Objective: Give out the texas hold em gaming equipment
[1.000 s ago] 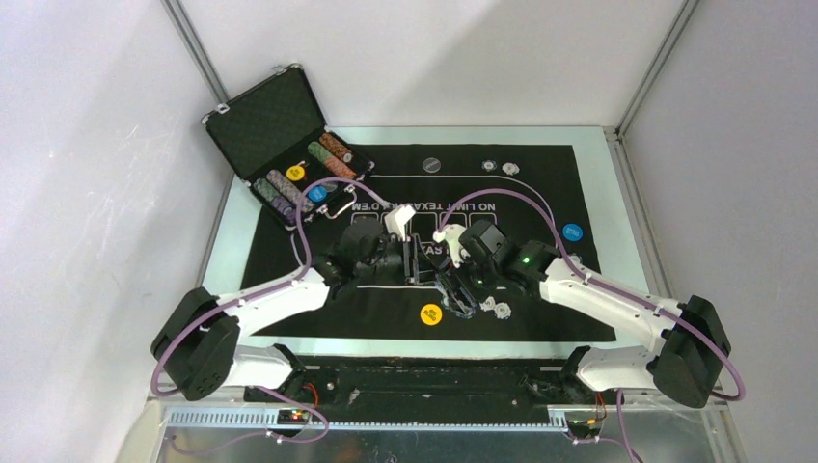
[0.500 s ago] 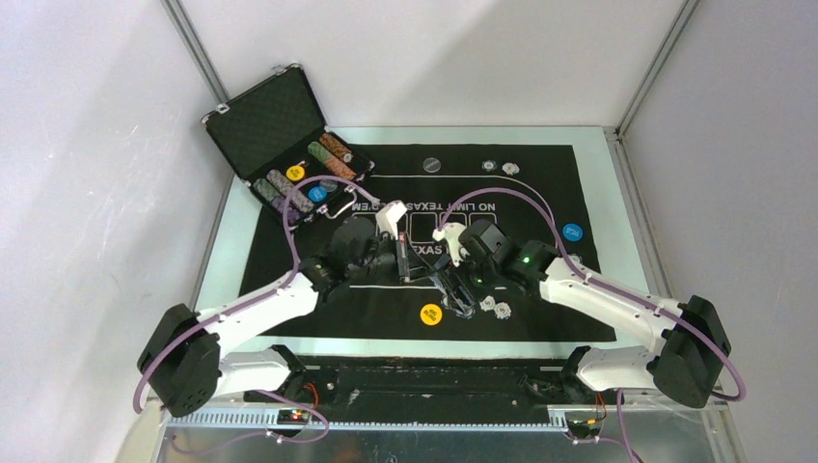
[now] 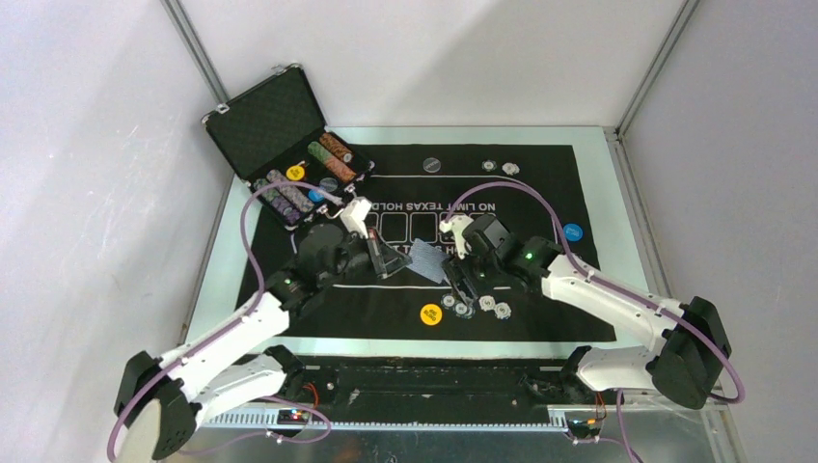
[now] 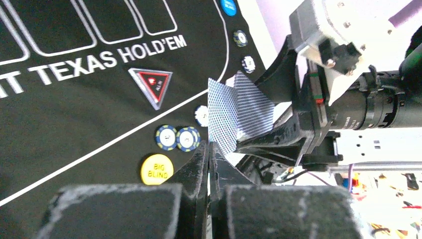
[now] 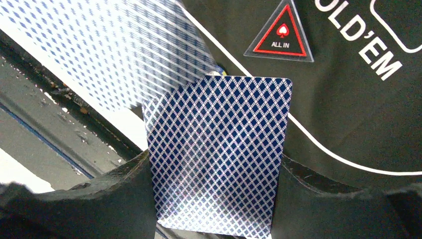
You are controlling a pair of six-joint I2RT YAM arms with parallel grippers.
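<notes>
Left gripper (image 4: 208,149) pinching playing card (image 4: 221,117), right gripper (image 5: 216,199) clasping second card (image 5: 219,149), chips (image 3: 282,196) in case (image 3: 265,121)

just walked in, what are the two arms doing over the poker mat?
Dealing cards, it looks like. The right gripper holds blue-backed cards above the mat. The left gripper, jaws shut, appears pinched on a single card fanned off them. The yellow Big Blind disc, small chips and the All In triangle lie on the mat. More chips sit in the open case.
</notes>
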